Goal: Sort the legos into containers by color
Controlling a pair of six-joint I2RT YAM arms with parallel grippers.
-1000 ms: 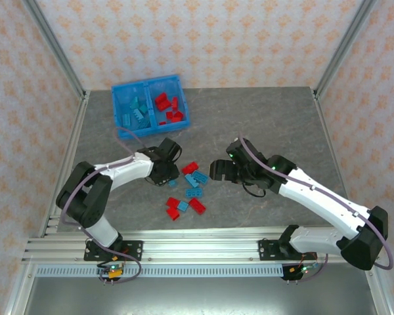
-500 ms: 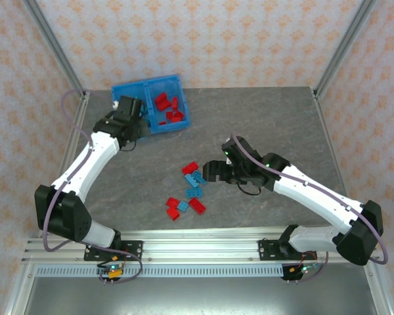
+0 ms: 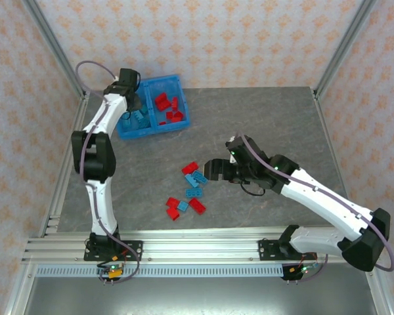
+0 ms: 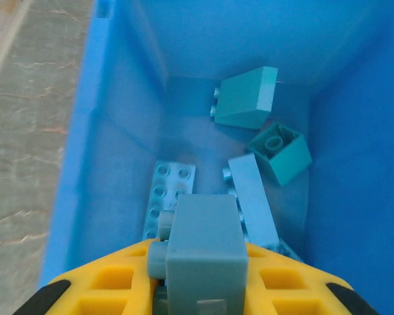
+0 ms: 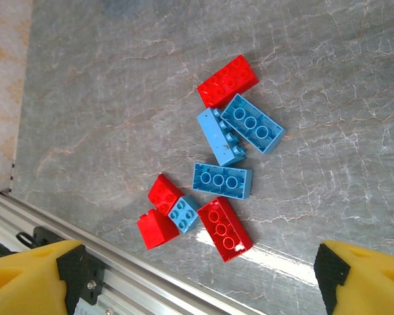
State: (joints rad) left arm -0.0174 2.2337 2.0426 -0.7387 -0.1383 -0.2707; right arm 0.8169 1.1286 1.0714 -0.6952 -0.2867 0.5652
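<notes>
My left gripper is shut on a light blue lego and hangs over the left compartment of the blue bin. Several light blue legos lie on that compartment's floor. From above, the left gripper reaches into the bin, whose right compartment holds red legos. My right gripper stands open just right of the loose pile on the table. Its yellow fingers frame red legos and blue legos with nothing between them.
The loose pile lies mid-table, close to the front aluminium rail. The bin stands at the back left corner by the frame post. Open grey tabletop stretches right of the bin.
My left arm has swung from the loose pile back to the bin, carrying the light blue lego over the left compartment. The right gripper has barely moved.
</notes>
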